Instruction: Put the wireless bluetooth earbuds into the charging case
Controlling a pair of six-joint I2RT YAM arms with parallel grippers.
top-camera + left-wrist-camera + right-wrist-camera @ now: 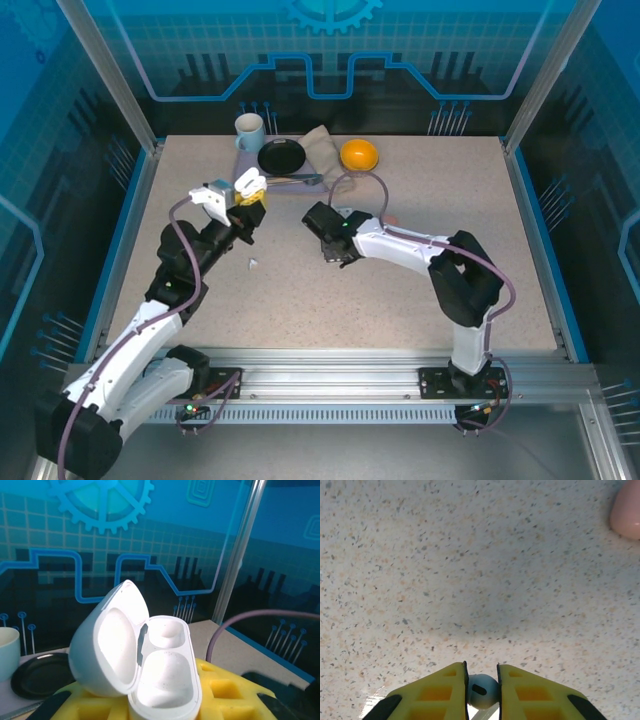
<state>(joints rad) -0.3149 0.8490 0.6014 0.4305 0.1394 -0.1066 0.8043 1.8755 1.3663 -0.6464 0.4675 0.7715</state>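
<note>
You are at the carrying step. Your right fingers (510, 690) are pinched tight on 1 white earbud (482, 691), with its round head showing between the 2 yellow tips. It hangs over bare desk (480, 570), in the middle of the scene.

Your left fingers (220, 690) are squeezed on the white charging case (162, 675) and hold it up off the desk left of the middle. Its lid is swung open to the left. Both of its 2 little cups look empty.

Next, I think you should bring the white earbud left to the white charging case. Turn it so the stem points down into 1 cup. Go slowly, because the cup is small and the earbud is smooth and could slip. Let go only when it sits all the way in.

A second white earbud (253, 263) lies on the desk, just beside your left arm. It will need picking up after this one.

A pink thing (626, 512) sits on the desk to the right. I cannot tell if it is a case or an earbud.
</note>
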